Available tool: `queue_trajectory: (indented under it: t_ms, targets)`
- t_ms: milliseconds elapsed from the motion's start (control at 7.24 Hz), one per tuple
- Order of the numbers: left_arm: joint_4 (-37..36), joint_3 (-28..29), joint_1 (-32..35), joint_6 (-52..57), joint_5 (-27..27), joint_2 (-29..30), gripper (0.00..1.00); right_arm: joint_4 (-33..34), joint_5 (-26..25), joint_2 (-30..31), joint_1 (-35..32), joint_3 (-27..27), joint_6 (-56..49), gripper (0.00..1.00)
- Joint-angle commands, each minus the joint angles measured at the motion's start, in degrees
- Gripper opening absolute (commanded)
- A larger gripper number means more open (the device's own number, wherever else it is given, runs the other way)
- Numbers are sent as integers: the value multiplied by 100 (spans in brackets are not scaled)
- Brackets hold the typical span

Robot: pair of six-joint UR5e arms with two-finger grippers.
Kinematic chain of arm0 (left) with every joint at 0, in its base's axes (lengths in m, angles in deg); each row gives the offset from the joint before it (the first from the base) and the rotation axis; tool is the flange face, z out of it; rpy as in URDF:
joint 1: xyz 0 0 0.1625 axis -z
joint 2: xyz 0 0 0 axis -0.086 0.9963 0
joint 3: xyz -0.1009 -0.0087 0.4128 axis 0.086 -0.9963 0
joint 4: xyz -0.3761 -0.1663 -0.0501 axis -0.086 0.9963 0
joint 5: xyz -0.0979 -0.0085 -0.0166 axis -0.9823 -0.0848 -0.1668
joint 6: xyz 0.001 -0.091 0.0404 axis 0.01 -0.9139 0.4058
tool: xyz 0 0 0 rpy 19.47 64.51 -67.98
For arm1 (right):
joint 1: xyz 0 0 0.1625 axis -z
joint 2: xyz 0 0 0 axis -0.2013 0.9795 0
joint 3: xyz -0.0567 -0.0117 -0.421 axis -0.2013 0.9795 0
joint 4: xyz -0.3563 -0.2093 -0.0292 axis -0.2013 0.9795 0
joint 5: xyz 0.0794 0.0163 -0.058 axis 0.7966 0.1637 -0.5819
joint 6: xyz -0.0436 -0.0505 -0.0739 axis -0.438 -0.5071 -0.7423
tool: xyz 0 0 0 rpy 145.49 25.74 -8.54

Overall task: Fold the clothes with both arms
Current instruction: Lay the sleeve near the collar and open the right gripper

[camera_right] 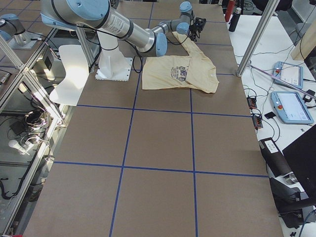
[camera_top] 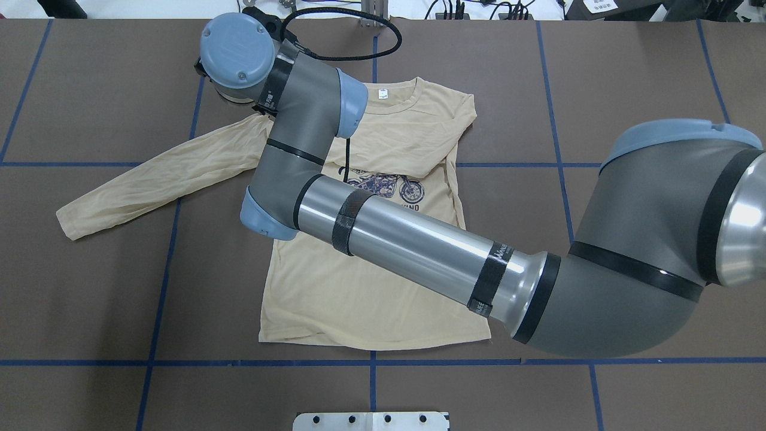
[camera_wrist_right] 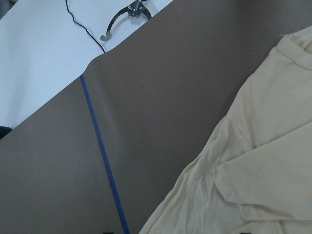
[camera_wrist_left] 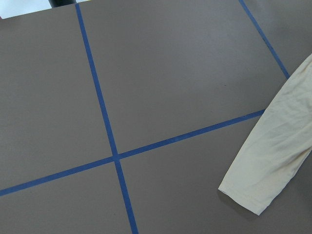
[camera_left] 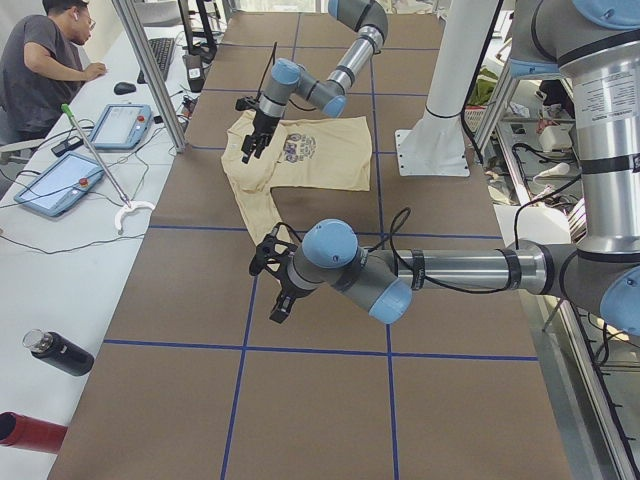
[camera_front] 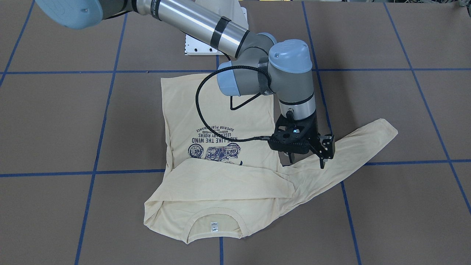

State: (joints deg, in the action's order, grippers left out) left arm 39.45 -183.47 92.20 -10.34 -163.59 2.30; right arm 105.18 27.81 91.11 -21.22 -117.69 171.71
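Cream long-sleeved shirt (camera_front: 220, 117) lies flat on the brown surface (camera_front: 55, 121). One sleeve (camera_front: 228, 180) is folded across the chest, half hiding the navy print (camera_front: 215, 141). The right gripper (camera_front: 307, 160) hangs over the other armpit, jaws apart and empty. The left gripper (camera_left: 272, 282) is well apart from the shirt; its jaws are apart.

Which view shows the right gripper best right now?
Exterior front-facing: the right gripper shows unobstructed, open above the shirt's sleeve. Overhead, its own wrist mostly hides it; side views show it small and far; its wrist camera doesn't catch it.
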Motion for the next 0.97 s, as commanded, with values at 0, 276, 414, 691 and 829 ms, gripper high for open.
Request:
queue_trajectory:
  t_ms: [0,276,414,691,829]
  targets:
    - [262,478,-672,-1069,67,450,100,1083,551,759,-232,-1460,152,99]
    - [886,1259,-1481,-2125,77,767,100,1352,1210,2649,-556,-3669,-101,99]
    - [1053,1586,-1937,-2287,94,961,99,1370,1465,2961,-706,-3903,-330,99]
    - [1230,2447,-2187,-2306,94,1541,93,1362,1608,3741,-891,-4577,-428,99]
    - [1239,2546,-2231,-2306,86,1560,82,1370,1600,3998,-901,-4895,-620,99]
